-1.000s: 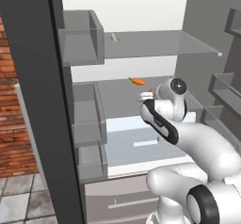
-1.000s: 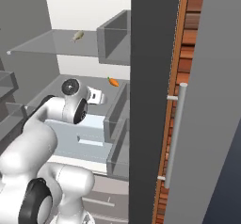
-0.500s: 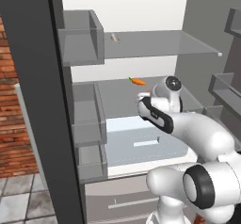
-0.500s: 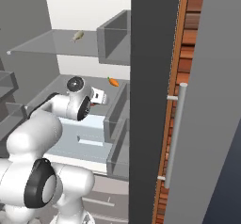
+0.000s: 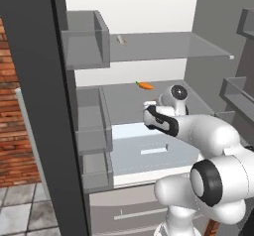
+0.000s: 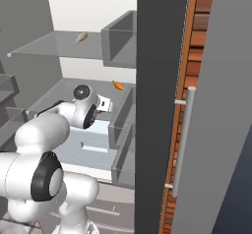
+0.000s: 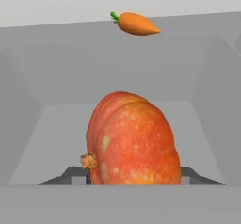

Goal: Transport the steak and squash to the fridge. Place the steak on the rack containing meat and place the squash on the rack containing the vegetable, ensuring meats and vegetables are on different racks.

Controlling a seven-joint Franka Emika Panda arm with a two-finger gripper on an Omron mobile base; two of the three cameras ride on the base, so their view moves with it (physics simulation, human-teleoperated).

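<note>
- At the far left of the left base view, a red brick wall [image 5: 15, 111] stands behind the dark edge of the open fridge door [image 5: 47, 106]. Grey floor tiles [image 5: 25, 210] fill the lower left corner.
- Just right of that edge, grey door bins [image 5: 89, 126] are stacked one above another, with a larger bin at the upper left.
- In the middle of that view the fridge [image 5: 149, 12] stands open, showing a white back wall and grey shelves.
- On the upper shelf [image 5: 168, 46], a small pale lump [image 5: 121, 40] lies near the back; it is too small to name.
- On the shelf below, the carrot [image 5: 145, 86] lies near the back wall, orange with a green tip.
- The white arm rises from the lower right and reaches onto that same shelf, blocking the view of the front of it.
- The gripper [image 5: 151, 106] sits just in front of the carrot, apart from it.
- In the hand view, the squash [image 7: 134, 140] fills the lower centre, orange and ribbed, stem to the left.
- The two dark fingers [image 7: 77, 172] show at either side of its base, pinching it.
- In that view the carrot [image 7: 136, 24] lies at the top centre, beyond the squash, on the grey shelf floor [image 7: 52, 138].
- At the right of the right base view, a long silver bar handle [image 6: 180, 144] runs down a grey panel beside a strip of brick.
</note>
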